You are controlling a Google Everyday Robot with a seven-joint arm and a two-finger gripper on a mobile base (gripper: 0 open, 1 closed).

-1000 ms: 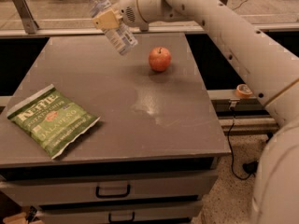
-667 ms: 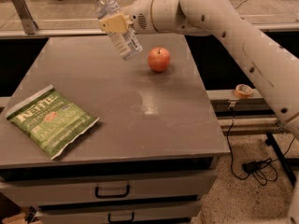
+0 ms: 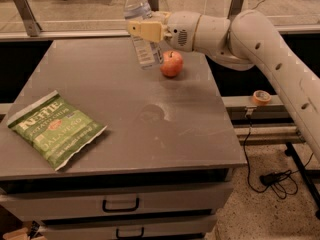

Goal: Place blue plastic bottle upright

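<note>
The blue plastic bottle (image 3: pixel 141 31) is a small clear bottle with a white cap at the top and a white label. It is nearly upright, leaning slightly left at the top, with its base well above the grey table (image 3: pixel 120 119) near the far edge. My gripper (image 3: pixel 143 30) is shut on the bottle's middle, reaching in from the right. A red apple (image 3: pixel 171 64) sits on the table just right of the bottle's base.
A green chip bag (image 3: pixel 54 128) lies at the table's front left. A roll of tape (image 3: pixel 261 97) sits on a ledge to the right. Drawers are below the tabletop. Cables lie on the floor at right.
The gripper has turned the bottle from a strong tilt to nearly upright and carried it sideways above the table, just left of the apple.
</note>
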